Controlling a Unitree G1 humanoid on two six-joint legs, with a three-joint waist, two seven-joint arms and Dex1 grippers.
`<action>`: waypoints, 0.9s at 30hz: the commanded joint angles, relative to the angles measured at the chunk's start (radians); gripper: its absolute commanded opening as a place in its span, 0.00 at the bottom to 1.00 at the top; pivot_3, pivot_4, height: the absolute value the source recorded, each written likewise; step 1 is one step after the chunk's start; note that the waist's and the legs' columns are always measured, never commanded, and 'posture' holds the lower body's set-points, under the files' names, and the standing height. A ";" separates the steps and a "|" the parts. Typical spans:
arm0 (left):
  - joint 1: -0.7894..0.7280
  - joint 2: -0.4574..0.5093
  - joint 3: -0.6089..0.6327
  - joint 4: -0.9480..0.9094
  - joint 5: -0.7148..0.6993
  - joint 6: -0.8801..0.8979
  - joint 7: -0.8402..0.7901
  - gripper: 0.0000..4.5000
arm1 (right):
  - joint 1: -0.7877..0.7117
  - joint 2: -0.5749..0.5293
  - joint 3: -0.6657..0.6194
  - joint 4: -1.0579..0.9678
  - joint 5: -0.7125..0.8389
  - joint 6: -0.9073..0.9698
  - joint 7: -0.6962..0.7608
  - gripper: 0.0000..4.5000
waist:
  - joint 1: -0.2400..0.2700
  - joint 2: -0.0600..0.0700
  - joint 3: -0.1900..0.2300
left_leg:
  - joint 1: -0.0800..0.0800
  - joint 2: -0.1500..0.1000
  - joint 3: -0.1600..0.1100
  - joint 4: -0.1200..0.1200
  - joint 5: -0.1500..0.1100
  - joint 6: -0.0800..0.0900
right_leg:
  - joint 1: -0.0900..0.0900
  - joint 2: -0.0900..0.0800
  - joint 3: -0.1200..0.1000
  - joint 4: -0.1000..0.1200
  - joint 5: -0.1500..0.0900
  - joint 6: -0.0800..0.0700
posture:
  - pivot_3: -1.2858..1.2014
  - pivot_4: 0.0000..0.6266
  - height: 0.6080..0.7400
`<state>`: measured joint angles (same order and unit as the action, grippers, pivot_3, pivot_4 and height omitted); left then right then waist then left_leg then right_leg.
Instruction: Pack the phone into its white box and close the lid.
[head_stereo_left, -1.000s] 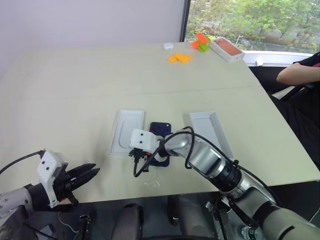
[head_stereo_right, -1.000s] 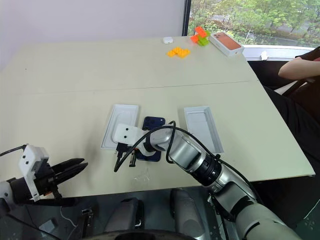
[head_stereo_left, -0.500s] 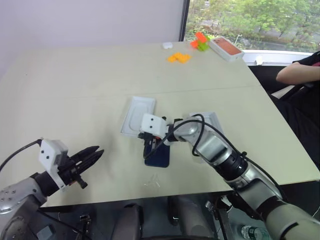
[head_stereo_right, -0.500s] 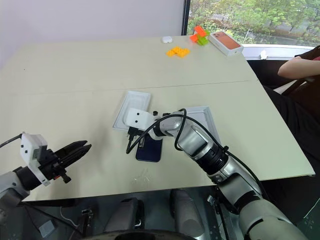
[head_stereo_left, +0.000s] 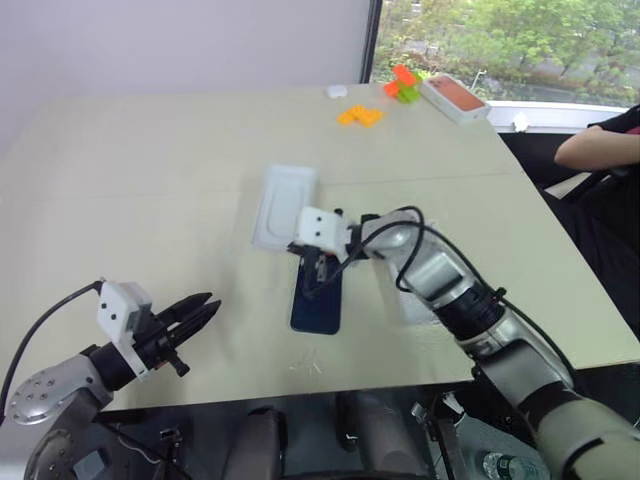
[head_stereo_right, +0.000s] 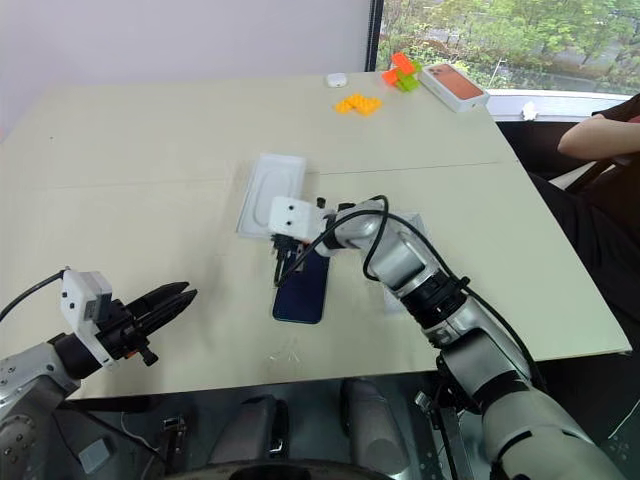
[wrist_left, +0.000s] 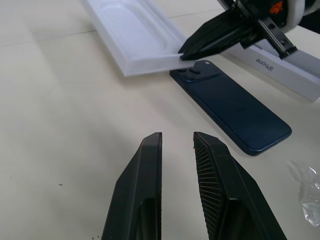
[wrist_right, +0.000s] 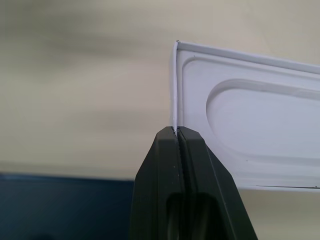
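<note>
A: Nearest, what is the left gripper (head_stereo_left: 205, 310) doing?
B: Hovering at 8 o'clock, fingers slightly parted, grasping nothing.
A: And the phone (head_stereo_left: 318, 296)?
B: Lying face down at the table's (head_stereo_left: 150, 180) centre.
A: The right gripper (wrist_right: 177, 132)?
B: Clenching the tray's (head_stereo_left: 283, 206) rim, tray tilting at 12 o'clock from the phone. The lid (wrist_left: 280, 61) is lying at the phone's 3 o'clock.

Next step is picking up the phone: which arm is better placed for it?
Left. The left gripper is empty, slightly open and pointed at the phone lying flat on the table. The right gripper is shut on the white tray's rim.
</note>
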<state>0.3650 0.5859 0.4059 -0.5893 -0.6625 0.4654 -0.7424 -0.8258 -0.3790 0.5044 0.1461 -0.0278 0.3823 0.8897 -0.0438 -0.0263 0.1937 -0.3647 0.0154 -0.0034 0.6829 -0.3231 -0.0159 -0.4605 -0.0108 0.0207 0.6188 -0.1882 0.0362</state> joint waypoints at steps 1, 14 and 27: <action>-0.006 -0.008 -0.012 -0.007 0.001 -0.023 0.004 0.24 | -0.020 -0.013 -0.039 0.025 0.002 -0.075 0.035 0.01 | 0.000 0.000 0.000 | 0.000 0.000 0.000 0.000 0.000 0.000 | 0.000 0.000 0.000 0.000 0.000 0.000 | 0.52 0.24 1.00; -0.048 -0.021 -0.055 0.017 0.004 -0.025 0.011 0.24 | -0.085 0.132 -0.039 0.263 -0.015 -0.248 0.071 0.01 | -0.002 0.000 0.000 | 0.002 0.001 0.000 0.000 0.000 0.000 | 0.000 0.001 0.001 0.002 0.002 0.002 | 0.52 0.24 1.00; -0.046 -0.027 -0.064 0.015 0.005 -0.036 0.027 0.24 | -0.165 0.232 -0.072 0.532 -0.060 -0.358 0.061 0.22 | -0.001 0.000 0.000 | 0.002 0.001 0.001 0.000 0.000 0.000 | 0.001 -0.001 0.001 0.001 0.002 0.001 | 0.52 0.24 1.00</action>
<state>0.3125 0.5621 0.3319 -0.5521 -0.6547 0.4491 -0.7171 -0.9599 -0.1485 0.4640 0.6889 -0.0983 0.0331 0.9413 -0.0445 -0.0260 0.1939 -0.3629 0.0163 -0.0029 0.6830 -0.3230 -0.0160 -0.4596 -0.0121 0.0219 0.6202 -0.1861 0.0369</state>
